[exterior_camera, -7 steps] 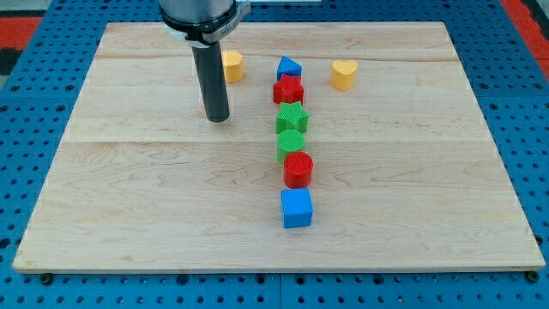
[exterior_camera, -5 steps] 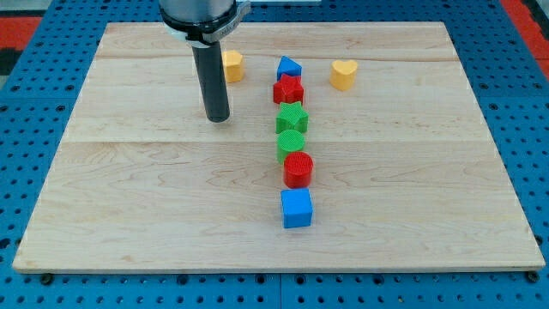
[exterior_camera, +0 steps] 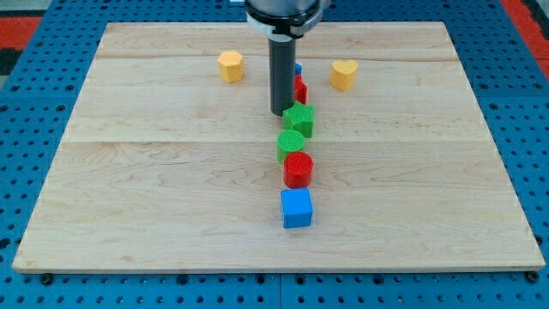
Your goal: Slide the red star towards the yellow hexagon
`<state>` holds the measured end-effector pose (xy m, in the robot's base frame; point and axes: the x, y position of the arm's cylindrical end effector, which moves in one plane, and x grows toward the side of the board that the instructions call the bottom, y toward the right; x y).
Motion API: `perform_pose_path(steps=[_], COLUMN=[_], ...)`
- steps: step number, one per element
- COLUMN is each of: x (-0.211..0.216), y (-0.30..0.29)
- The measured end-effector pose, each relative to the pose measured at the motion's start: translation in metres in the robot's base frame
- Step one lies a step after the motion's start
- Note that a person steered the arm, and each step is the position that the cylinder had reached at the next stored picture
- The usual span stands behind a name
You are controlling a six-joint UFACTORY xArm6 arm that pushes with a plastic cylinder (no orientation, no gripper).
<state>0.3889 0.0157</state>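
Red star (exterior_camera: 300,90) half hidden behind rod, tip (exterior_camera: 281,112) just left, no fingers shown

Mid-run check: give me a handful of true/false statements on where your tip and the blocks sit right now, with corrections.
1. My tip is at the view's left of the green star. True.
2. The red star is fully visible. False: the rod hides most of it.
3. The yellow hexagon touches the red star. False: bare board lies between them.
4. The blue cube is the block nearest the view's bottom. True.
5. The yellow heart sits at the view's left of the hexagon. False: it is to the right.
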Motion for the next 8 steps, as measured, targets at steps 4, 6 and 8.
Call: perform_pose_path(steps=[4,6,8], x=[-0.031,-0.06,-0.077], y=[0.022,-0.036,0.054])
